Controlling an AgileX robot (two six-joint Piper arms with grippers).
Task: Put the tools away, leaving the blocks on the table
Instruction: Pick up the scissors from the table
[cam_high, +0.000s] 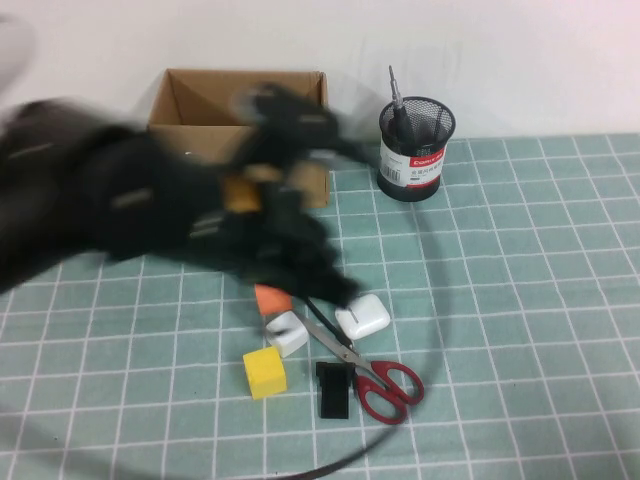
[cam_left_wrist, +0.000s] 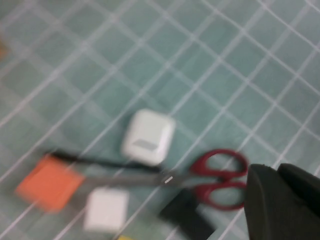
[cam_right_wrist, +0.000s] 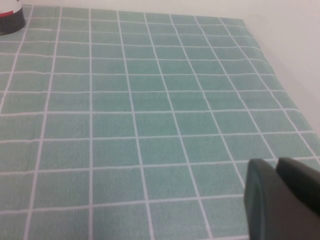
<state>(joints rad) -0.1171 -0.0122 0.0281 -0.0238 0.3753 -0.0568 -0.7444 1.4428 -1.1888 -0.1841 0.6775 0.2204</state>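
Red-handled scissors (cam_high: 378, 378) lie on the table (cam_high: 520, 300) at the front, also in the left wrist view (cam_left_wrist: 215, 177). A thin black rod (cam_left_wrist: 90, 161) lies between the orange block (cam_high: 271, 298) and a white rounded case (cam_high: 362, 316). The white block (cam_high: 287, 333) and yellow block (cam_high: 264, 372) sit close by. The screwdriver (cam_high: 397, 105) stands in a black mesh cup (cam_high: 415, 155). My left gripper (cam_high: 335, 285), blurred with motion, hangs over the cluster; its fingers (cam_left_wrist: 282, 200) look shut and empty. My right gripper (cam_right_wrist: 282, 200) looks shut over bare table.
An open cardboard box (cam_high: 240, 110) stands at the back, partly behind the left arm. A short black rectangular piece (cam_high: 333, 389) lies beside the scissors. A black cable (cam_high: 435, 300) loops across the table's middle.
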